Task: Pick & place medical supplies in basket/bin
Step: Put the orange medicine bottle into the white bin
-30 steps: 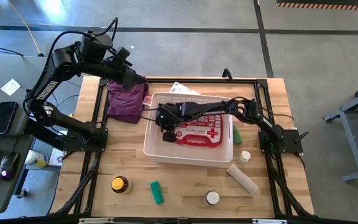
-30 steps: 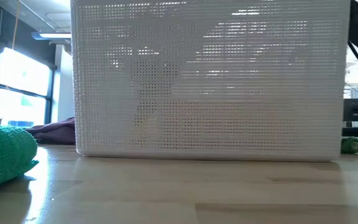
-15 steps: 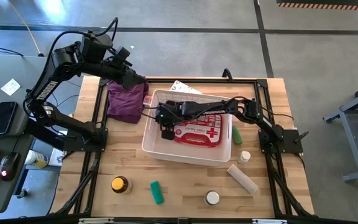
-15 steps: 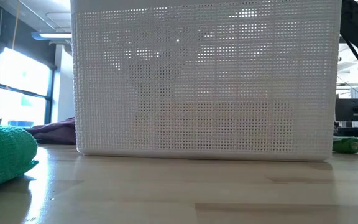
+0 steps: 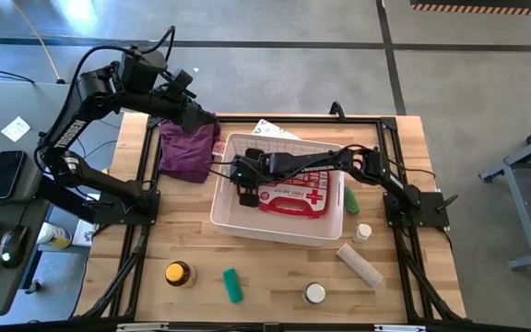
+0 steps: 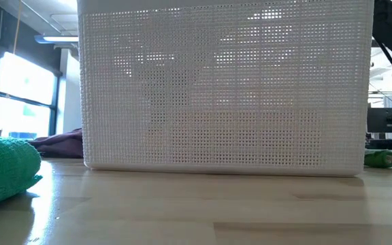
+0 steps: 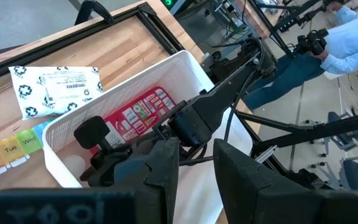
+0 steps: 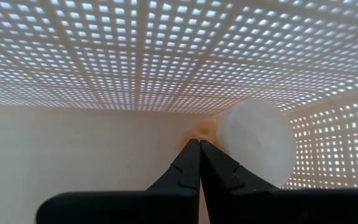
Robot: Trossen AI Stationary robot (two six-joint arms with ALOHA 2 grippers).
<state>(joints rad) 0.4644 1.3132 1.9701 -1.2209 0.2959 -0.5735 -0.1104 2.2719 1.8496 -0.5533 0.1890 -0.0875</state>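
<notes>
The white basket [image 5: 279, 231] stands mid-table and fills the low view [image 6: 223, 88]. The red first-aid pouch [image 5: 295, 194] lies inside it. My right gripper [image 5: 245, 196] reaches into the basket from the table's right and is shut. Its tips [image 8: 199, 144] stand low in a corner, beside a round white bottle [image 8: 257, 143]. My left gripper [image 7: 196, 163] hangs open and empty, high over the purple cloth [image 5: 188, 152] at the far left. On the table lie an amber bottle [image 5: 178, 273], a green roll [image 5: 233, 284] and a beige roll [image 5: 359, 265]. My right gripper's shut fingertips [image 8: 191, 152] point slanting down at the seam of the basket's floor and wall, right beside the round white bottle. I cannot tell whether they touch the basket or the bottle.
A white-capped bottle [image 5: 314, 293] and a small white bottle [image 5: 364, 231] stand at the near right. A green tube [image 5: 351, 199] lies against the basket's right side. The white printed packet [image 7: 55, 90] lies behind the basket, and the pill organizer [image 7: 8, 154] lies at its left side.
The basket has slid a little toward the table's far and left edges, showing more of the green tube at its right in the low view. My right gripper has stayed shut inside it. My left arm has kept still.
</notes>
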